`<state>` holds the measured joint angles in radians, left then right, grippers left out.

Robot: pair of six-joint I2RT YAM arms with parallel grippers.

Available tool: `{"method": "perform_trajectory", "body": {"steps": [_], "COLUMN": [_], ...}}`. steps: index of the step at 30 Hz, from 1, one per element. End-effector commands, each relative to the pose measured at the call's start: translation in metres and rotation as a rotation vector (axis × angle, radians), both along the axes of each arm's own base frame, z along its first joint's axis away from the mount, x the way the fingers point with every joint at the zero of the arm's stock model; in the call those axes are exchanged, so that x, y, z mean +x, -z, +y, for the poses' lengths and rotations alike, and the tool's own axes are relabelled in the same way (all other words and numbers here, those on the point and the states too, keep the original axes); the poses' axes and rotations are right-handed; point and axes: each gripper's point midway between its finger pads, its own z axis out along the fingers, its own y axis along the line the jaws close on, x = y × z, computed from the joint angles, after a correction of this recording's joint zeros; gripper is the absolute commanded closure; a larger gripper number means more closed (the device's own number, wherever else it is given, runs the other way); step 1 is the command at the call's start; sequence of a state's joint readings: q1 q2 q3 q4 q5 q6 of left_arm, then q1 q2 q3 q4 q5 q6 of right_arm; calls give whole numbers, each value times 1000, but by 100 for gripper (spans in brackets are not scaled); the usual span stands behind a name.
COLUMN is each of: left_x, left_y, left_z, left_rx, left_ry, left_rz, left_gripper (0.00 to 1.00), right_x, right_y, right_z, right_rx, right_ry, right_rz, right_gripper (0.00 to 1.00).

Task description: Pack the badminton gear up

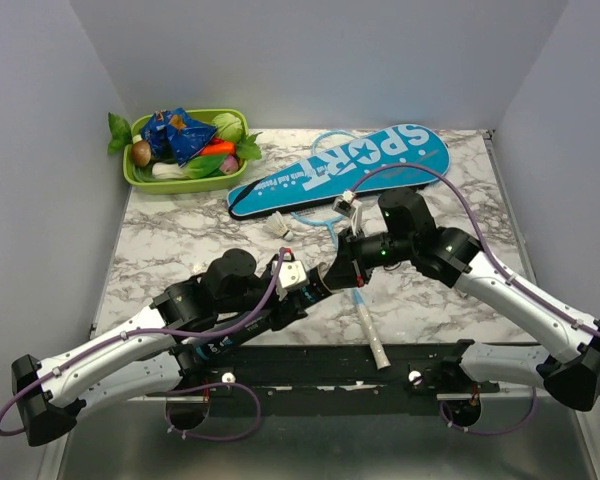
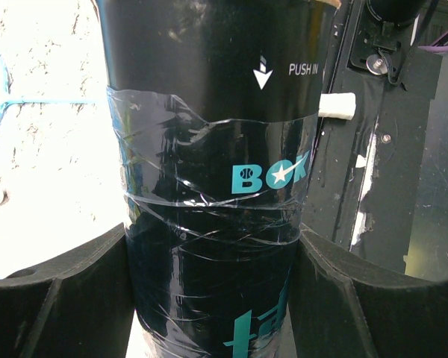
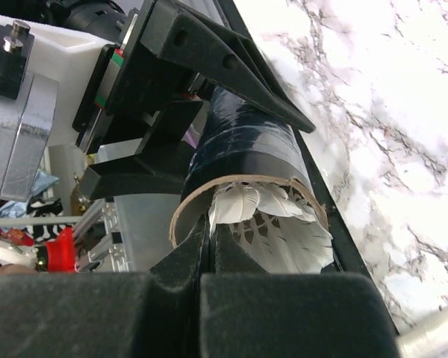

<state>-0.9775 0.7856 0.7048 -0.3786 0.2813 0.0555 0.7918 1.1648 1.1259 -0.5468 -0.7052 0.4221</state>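
Gripping the dark cardboard tube (image 2: 209, 112) across its barrel, your left jaws held its long axis aimed at your right jaws, which were closed; the small white feather shuttlecock (image 3: 284, 224) sat in the tube's open mouth, just ahead of their tips.

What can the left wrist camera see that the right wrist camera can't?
Only the left wrist view shows the side of the dark tube, with its white arrow, "PUSH IN" and teal letters. Only the right wrist view shows the tube's open end, with a white feather shuttlecock inside and the right jaws shut in front of it. Both show the same tube gripped between the left jaws.
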Motion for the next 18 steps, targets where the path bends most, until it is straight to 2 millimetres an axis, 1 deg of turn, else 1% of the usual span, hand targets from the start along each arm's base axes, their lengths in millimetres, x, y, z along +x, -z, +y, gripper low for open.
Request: {"method": "perform_trajectory", "body": {"steps": [1, 8, 11, 12, 14, 15, 18], "left_x": [-2, -2, -2, -2, -2, -2, -1], "left_y": [-14, -15, -16, -16, -16, -17, -18], "left_z": [-3, -2, -3, -3, -2, -2, -2], "left_rx": [-43, -48, -49, -49, -50, -52, -54], "left_ry": [12, 10, 11, 11, 9, 9, 5], "left_rz": [-20, -24, -26, -26, -27, -29, -32], "left_gripper": [100, 100, 100, 100, 100, 100, 100], "right_x": [-4, -6, -8, -7, -7, -7, -7], "right_y": [-5, 6, 11, 11, 16, 17, 17], "right_z": [16, 27, 29, 29, 27, 26, 23], "right_rx": [76, 84, 88, 92, 83, 80, 77], "right_ry": [-30, -37, -34, -32, -26, -19, -3], "right_rz": [25, 57, 67, 65, 70, 70, 59], "right_gripper": [99, 99, 93, 86, 79, 71, 63]}}
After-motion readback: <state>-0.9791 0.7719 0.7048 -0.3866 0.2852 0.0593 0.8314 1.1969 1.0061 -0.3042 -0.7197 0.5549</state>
